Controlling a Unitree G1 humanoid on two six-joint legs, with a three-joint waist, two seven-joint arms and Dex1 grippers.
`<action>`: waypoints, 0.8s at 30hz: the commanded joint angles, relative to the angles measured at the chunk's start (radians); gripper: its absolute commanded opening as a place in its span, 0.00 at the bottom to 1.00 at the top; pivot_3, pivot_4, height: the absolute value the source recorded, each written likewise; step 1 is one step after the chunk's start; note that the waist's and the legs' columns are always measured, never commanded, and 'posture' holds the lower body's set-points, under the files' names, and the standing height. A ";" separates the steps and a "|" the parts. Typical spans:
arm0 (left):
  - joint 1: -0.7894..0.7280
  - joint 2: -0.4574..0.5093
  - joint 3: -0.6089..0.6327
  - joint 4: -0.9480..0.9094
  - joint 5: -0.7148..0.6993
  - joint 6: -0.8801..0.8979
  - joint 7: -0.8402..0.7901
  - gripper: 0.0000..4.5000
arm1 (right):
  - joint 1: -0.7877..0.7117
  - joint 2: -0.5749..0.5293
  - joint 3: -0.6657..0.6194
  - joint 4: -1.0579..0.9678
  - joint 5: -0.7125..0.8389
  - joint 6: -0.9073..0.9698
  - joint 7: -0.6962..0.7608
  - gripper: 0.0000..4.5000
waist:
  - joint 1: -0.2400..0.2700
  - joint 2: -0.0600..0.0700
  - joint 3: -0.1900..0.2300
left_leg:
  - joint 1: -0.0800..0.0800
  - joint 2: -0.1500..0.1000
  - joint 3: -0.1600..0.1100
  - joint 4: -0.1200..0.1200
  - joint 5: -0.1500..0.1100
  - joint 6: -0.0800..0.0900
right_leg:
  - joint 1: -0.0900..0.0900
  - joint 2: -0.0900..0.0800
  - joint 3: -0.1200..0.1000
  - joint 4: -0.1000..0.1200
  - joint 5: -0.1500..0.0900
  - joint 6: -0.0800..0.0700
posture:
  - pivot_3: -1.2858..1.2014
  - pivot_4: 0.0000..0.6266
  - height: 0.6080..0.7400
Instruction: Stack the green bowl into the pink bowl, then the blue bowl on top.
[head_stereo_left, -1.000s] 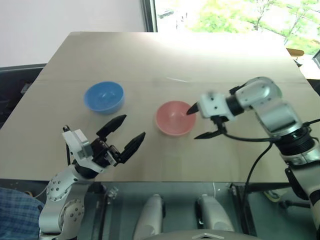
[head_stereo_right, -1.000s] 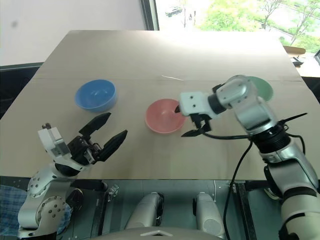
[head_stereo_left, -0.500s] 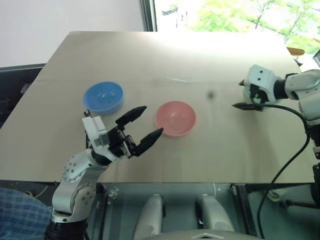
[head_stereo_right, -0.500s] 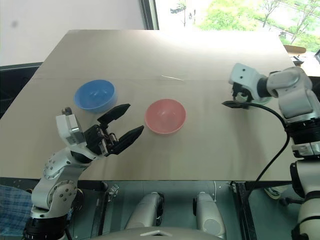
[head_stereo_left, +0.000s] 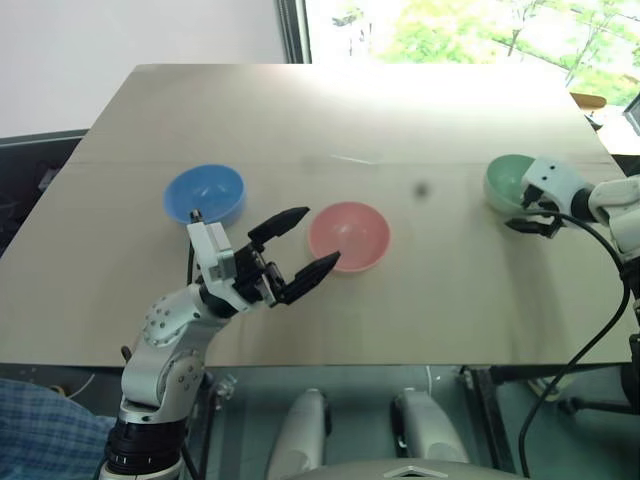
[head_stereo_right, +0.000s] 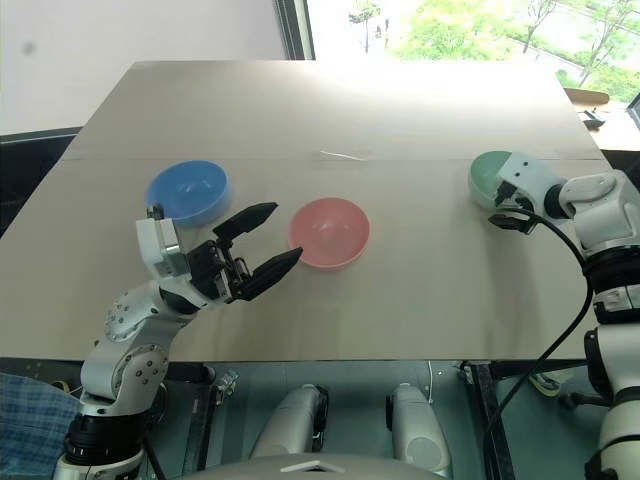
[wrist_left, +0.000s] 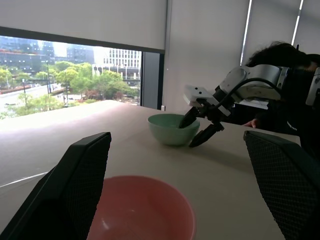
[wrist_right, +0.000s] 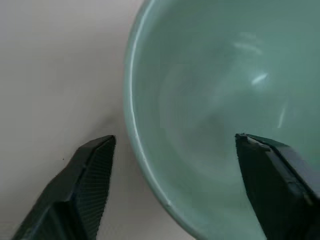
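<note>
Tan table (head_stereo_left: 330, 110), window behind. Green bowl (head_stereo_left: 510, 181) at right edge of frame, rim straddled by right gripper (wrist_right: 175, 185), jaws apart, nothing held yet. Close squarely on rim, lift level toward pink bowl (head_stereo_left: 349, 236) at center. Left gripper (head_stereo_left: 300, 245) wide, empty.

Three bowls on one table (head_stereo_left: 300, 120) — one blue bowl (head_stereo_left: 204, 193) at nine o'clock, one pink bowl (head_stereo_left: 348, 235) centre, one green bowl (head_stereo_left: 508, 180) at three o'clock.
</note>
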 joint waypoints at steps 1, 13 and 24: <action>-0.003 0.006 0.015 -0.019 -0.004 -0.004 0.000 1.00 | -0.039 0.005 -0.008 0.010 -0.007 -0.046 -0.001 0.52 | 0.000 0.000 0.000 | 0.000 0.000 0.000 0.000 0.000 0.000 | 0.000 0.000 0.000 0.000 0.000 0.000 | 0.52 0.24 1.00; 0.013 0.021 0.033 -0.020 -0.005 -0.008 -0.001 1.00 | -0.049 0.025 -0.024 -0.047 0.005 -0.048 0.032 0.01 | 0.003 0.000 0.000 | 0.000 0.000 0.000 0.000 0.000 0.000 | 0.000 0.000 0.000 0.000 0.000 0.000 | 0.52 0.24 1.00; 0.023 0.058 0.086 0.050 0.003 -0.024 -0.040 1.00 | -0.040 0.058 -0.001 -0.646 0.180 0.101 0.239 0.01 | 0.008 0.001 0.001 | -0.001 0.000 -0.002 0.000 0.000 0.000 | 0.000 0.000 -0.003 0.000 0.000 0.000 | 0.52 0.24 1.00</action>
